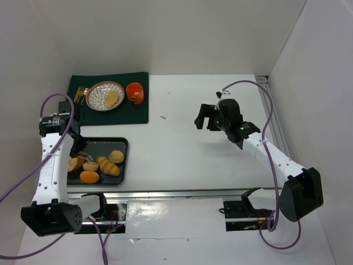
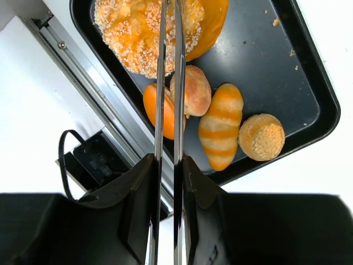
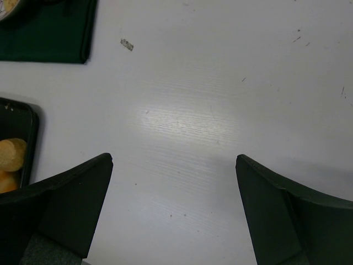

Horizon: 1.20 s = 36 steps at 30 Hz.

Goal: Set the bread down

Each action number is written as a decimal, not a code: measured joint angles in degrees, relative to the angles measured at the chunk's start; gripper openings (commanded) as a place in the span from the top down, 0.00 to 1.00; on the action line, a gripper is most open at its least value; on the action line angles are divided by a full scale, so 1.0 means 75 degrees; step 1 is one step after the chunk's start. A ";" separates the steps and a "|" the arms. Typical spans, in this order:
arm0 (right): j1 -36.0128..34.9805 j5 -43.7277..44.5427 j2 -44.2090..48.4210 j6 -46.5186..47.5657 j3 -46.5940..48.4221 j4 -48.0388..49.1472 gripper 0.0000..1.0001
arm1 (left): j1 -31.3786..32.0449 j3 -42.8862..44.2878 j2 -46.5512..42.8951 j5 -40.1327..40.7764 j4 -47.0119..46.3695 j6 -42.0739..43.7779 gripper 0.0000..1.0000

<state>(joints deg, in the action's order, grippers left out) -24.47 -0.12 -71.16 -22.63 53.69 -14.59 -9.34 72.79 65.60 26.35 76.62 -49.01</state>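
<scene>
Bread point(image 1: 108, 164): several rolls are lying together on the dark tray point(image 1: 124, 144) at the lower left of the top view. In the left wrist view, a seeded bun point(image 2: 138, 33) is sitting at the top edge. An orange roll point(image 2: 157, 107), a glossy roll point(image 2: 190, 91), a striped roll point(image 2: 220, 124) and a small round roll point(image 2: 261, 137) are lying side by side below it.
Left gripper point(image 1: 83, 153): it is hanging over the left part of the tray. The two thin metal arms of the tongs it is holding are standing almost together, with only a sliver between them. Nothing is showing in that sliver, and the tips are running off the top of the wrist view above the seeded bun.
Gold cutlery point(image 1: 80, 94): it is lying on the green mat point(image 1: 138, 113) at the upper left, just beside the plate point(image 1: 94, 91).
Plate: it is carrying one pale bread piece point(image 1: 112, 98).
Orange cup point(image 1: 135, 93): it is standing on the mat, right of the plate.
Right gripper point(image 1: 205, 122): it is hovering over the bare white table point(image 1: 182, 154) right of centre, with its jaws spread wide and gripping nothing.
</scene>
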 measured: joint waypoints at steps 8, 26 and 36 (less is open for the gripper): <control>-0.0070 0.0073 -0.0003 0.0000 0.0055 -0.0026 0.00 | 0.0000 0.0358 -0.0082 0.0000 0.0114 0.0321 1.00; -0.0309 0.0213 -0.0449 -0.0006 0.0353 -0.0093 0.00 | 0.0475 0.3244 0.0833 0.0163 0.0233 0.0755 1.00; -0.0376 0.0396 -0.0551 -0.0067 0.0554 -0.0090 0.00 | 0.0653 0.4092 0.2235 0.0117 -0.0618 0.0956 1.00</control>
<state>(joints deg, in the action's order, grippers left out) -27.29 2.85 -75.29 -23.14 57.84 -15.27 -4.45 103.48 82.37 27.22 71.99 -41.85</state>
